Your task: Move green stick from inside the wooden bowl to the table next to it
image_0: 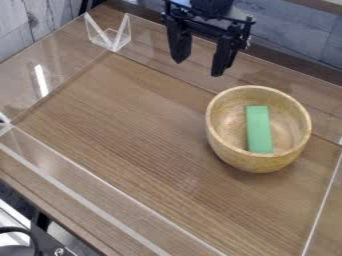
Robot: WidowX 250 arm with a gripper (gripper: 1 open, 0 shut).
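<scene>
So we're basically at the start: the green stick [259, 129] sits inside the wooden bowl [229, 144], untouched. Our hand [202, 57] hangs wide open and empty, up behind the bowl. Grabbing it and setting it on the surface [120, 130] is all left

Small clear acrylic V-shaped stand [107, 34] at the far left, grey tiled wall [301, 25] behind.

The gripper [201, 56] was matte black throughout, a blocky body topped by a boxier mounting section cut off by the frame's upper edge. From it ran two long, narrow, flat-sided fingers [175, 45], both narrowing toward their tips. No cables, screws or markings could be made out.
</scene>
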